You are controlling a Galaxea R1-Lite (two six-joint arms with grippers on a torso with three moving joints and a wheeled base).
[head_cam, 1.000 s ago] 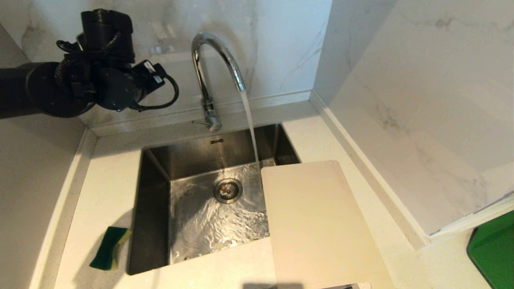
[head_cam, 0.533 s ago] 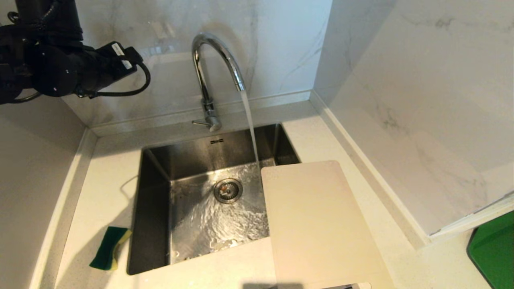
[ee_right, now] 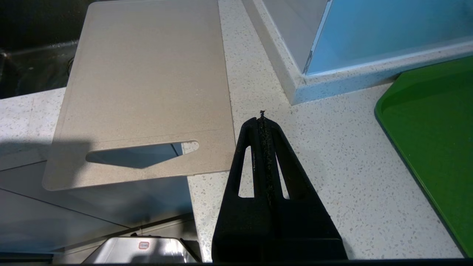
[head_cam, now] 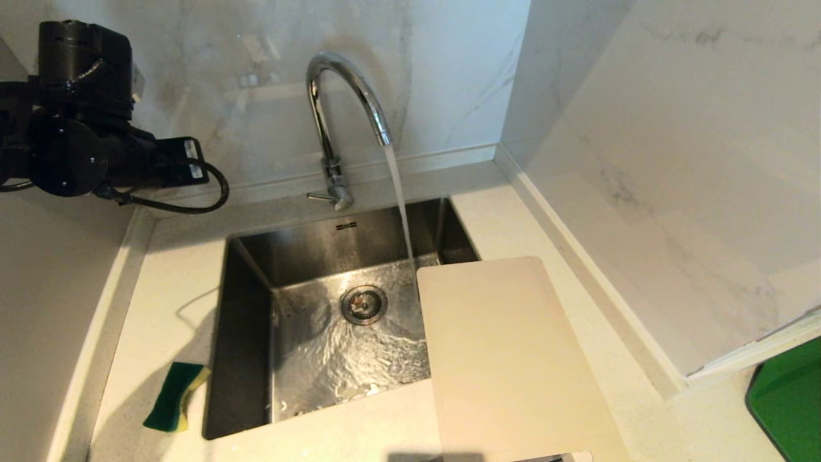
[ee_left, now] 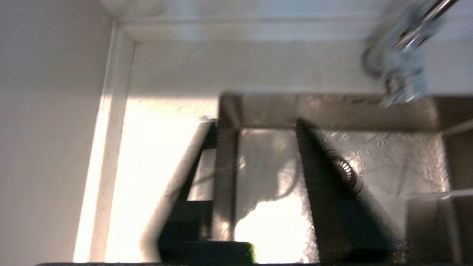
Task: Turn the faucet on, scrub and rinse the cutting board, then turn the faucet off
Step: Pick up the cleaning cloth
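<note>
The chrome faucet (head_cam: 333, 115) stands behind the sink (head_cam: 247, 269), and water streams from its spout into the basin. Its thin lever (head_cam: 317, 196) points left at the base. The cream cutting board (head_cam: 507, 359) lies flat on the counter right of the sink, its far corner over the basin. My left gripper (ee_left: 255, 123) hovers high over the sink's left rim, well left of the faucet base (ee_left: 402, 81), fingers apart and empty. My right gripper (ee_right: 262, 116) is shut and empty above the counter, beside the cutting board (ee_right: 147, 81) near its handle slot.
A green and yellow sponge (head_cam: 174, 396) lies on the counter left of the sink. A bright green tray (head_cam: 786, 398) sits at the far right. Marble walls close in behind and on the right. The board's slotted end overhangs the counter's front edge.
My left arm has drawn back to the left, away from the faucet, and now sits at the picture's left edge. Water keeps running; board and sponge have not moved.
</note>
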